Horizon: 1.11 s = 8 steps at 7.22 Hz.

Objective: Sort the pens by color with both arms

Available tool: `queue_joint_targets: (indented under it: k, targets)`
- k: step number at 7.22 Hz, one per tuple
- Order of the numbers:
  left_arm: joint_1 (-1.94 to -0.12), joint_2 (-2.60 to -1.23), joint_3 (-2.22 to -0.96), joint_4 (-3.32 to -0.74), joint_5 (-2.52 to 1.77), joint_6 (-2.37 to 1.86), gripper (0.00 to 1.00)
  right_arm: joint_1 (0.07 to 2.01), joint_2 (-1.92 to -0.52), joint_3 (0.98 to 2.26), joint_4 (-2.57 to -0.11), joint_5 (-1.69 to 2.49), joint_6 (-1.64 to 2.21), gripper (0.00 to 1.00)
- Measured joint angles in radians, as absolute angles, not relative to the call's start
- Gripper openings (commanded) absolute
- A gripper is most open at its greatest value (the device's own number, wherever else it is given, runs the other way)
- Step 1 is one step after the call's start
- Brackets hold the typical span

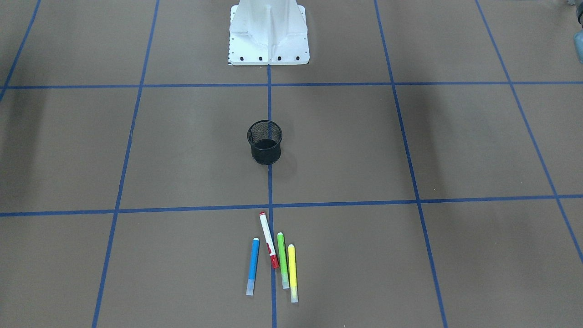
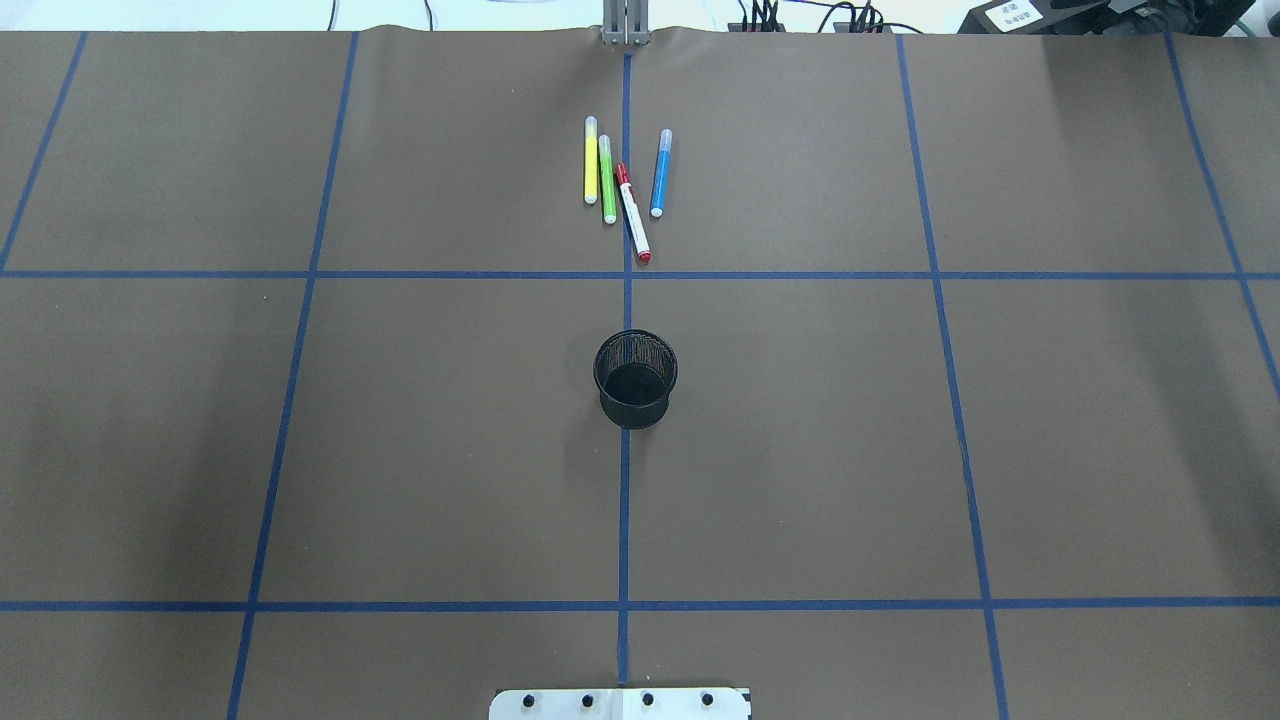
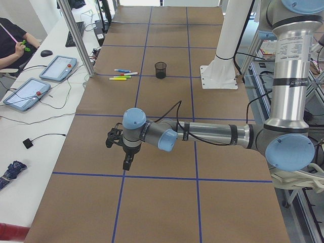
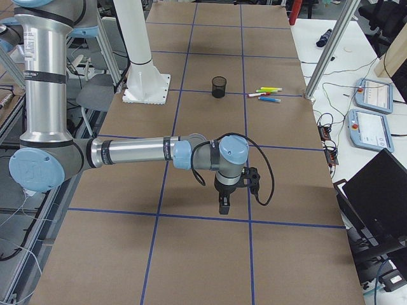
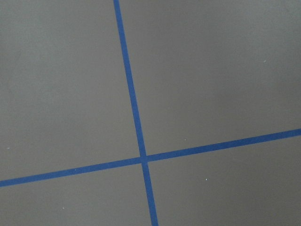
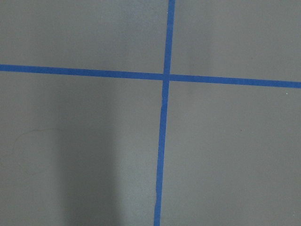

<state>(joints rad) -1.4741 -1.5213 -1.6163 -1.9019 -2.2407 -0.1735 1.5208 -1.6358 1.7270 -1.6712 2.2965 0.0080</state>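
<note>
Cluster: slim blue pen (image 1: pixel 253 266), green pen (image 1: pixel 283 262), yellow pen (image 1: pixel 293 272), red-ended white pen (image 1: pixel 268 239) | left hand (image 3: pixel 125 162), right hand (image 4: pixel 224 204): cannot tell if apart

Brown table surface (image 5: pixel 70 84), two blue tape lines (image 5: pixel 133 101) crossing

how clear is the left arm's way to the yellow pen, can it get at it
Probably yes. The yellow pen lies flat at the row's left end, its outer side free; only the green pen lies close alongside. The left gripper hangs well off, with nothing between them.
</note>
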Motion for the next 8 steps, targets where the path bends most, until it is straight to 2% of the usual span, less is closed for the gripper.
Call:
queue_joint_targets:
  k: [2, 8]
  targets:
    - [-1.554, -1.455, -1.625, -1.872, -2.27, -0.049, 1.0, 1.526, -1.638, 1.718, -1.676, 2.3, 0.016, 1.0]
    - [-1.578, -1.44, -1.628, -1.787, -2.285, 0.004, 1.0, 1.564, -1.631, 1.702, -1.683, 2.401, 0.073, 1.0]
